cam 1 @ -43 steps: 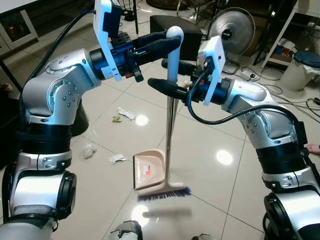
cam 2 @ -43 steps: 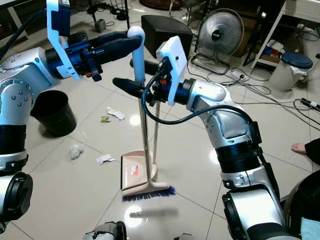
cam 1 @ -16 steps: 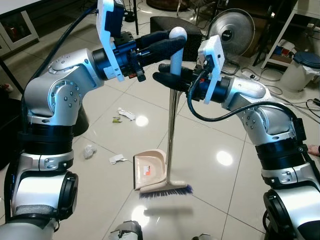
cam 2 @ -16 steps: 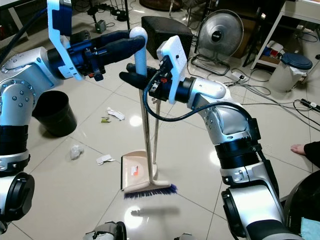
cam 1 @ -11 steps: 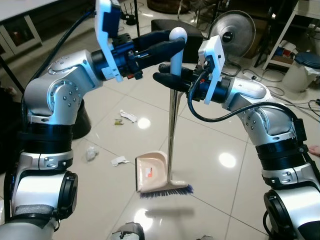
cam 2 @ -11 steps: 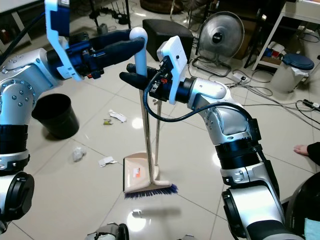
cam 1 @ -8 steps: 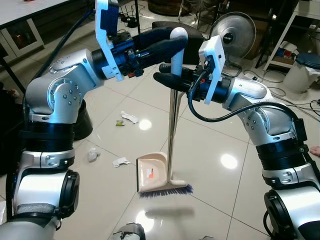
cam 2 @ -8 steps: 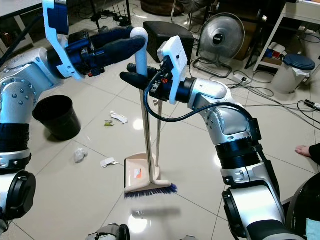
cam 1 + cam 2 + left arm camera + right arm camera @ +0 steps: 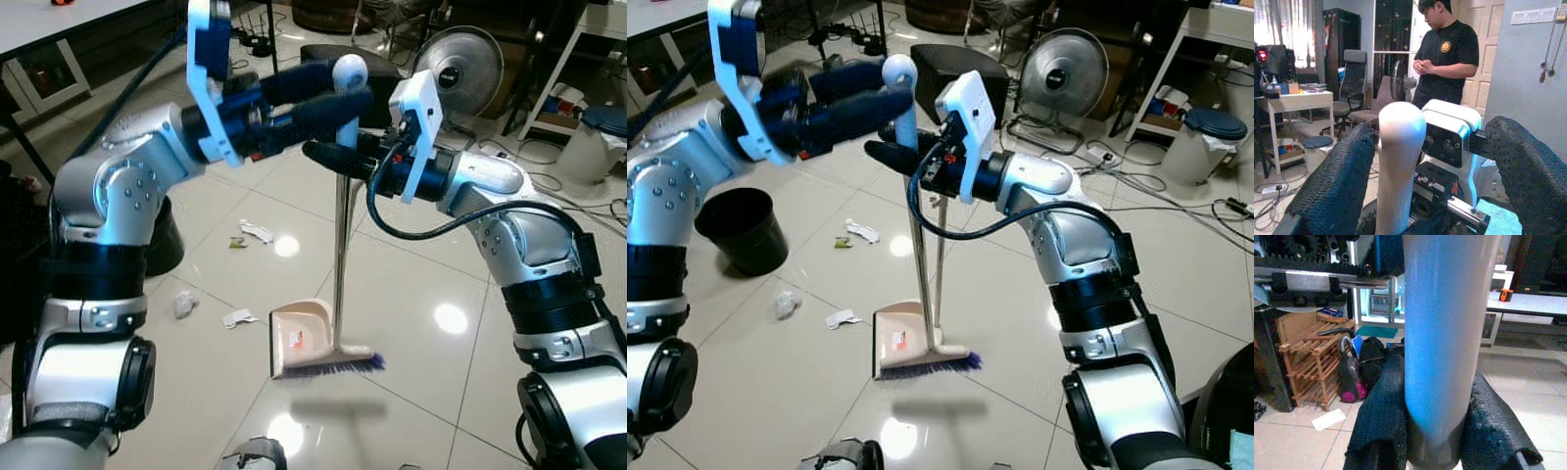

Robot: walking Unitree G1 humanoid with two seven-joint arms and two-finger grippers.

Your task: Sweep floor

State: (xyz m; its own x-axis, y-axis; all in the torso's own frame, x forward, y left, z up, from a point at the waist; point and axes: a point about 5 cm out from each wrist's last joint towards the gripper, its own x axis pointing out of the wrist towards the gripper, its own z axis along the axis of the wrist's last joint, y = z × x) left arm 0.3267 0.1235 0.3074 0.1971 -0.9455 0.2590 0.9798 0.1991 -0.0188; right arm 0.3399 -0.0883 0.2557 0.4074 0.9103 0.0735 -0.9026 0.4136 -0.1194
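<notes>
The tiled floor (image 9: 411,294) spreads glossy and pale under the robot, with cables, a standing fan (image 9: 460,59) and a white lidded bin (image 9: 593,137) toward the back right, and a black bucket (image 9: 743,230) on the left. At the centre the broom (image 9: 338,264) is held upright, its metal pole rising to a pale blue grip with a rounded white top, and its blue-bristled head (image 9: 328,365) hangs just above the tiles against the front lip of the beige dustpan (image 9: 299,333). The right gripper (image 9: 328,155) is clamped on the broom's grip below the top; its wrist view has 2 black pads pressed on either side of the blue shaft. The left gripper (image 9: 338,88) reaches in from the left at the very top of the handle, and its wrist view shows its 2 fingers spread apart with the white knob between them, not squeezed. Small scraps lie left of the dustpan: a crumpled wad (image 9: 184,304), a white paper bit (image 9: 235,318), a white wrapper (image 9: 258,231) and a tiny greenish piece (image 9: 236,242). A person (image 9: 1447,54) in a black shirt stands in the left wrist view.
</notes>
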